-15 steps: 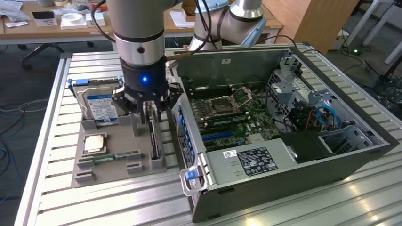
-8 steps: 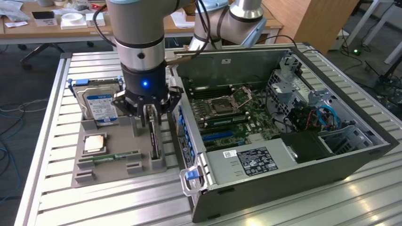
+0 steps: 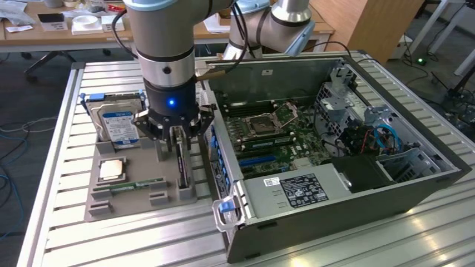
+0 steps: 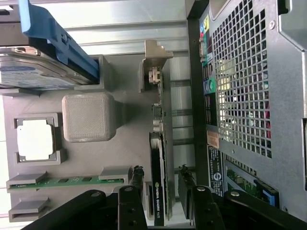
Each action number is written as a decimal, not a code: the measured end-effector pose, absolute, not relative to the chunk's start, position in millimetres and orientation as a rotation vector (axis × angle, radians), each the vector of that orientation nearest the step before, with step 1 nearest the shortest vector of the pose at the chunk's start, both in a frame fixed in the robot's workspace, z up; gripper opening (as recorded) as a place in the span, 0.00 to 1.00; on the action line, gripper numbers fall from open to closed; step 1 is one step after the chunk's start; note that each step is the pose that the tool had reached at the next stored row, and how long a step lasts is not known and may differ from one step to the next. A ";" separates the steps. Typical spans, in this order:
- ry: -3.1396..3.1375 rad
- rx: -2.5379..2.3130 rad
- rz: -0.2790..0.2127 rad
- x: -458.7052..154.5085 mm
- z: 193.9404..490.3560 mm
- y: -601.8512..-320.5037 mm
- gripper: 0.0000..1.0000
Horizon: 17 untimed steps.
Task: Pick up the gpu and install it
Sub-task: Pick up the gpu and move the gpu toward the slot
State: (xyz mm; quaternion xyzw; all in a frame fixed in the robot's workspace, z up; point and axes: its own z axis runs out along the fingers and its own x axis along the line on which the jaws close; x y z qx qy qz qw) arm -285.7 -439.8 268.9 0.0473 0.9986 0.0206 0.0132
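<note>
Currently | hand open, fingers straddling gpu with gaps either side | gpu upright on edge in grey holder on worktop, beside computer case.

Premises assessed as a robotics laboratory set up within an office-type room: an industrial robot arm stands over a desk built of ribbed aluminium profile, on which an opened computer case lies with its motherboard exposed. A grey moulded fixture beside it presents loose components in fitted slots: a hard drive, a processor, a RAM stick and the gpu. Behind stand wooden desks carrying boxes and papers, with a swivel-chair base by them and cables trailing across the floor — furnishings of a shared office workspace.
</note>
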 end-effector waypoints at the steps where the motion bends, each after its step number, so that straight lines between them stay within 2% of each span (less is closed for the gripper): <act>1: 3.111 0.147 0.064 -285.7 268.5 -439.8 0.43; 17: 3.111 0.148 0.063 -285.7 248.4 -439.8 0.43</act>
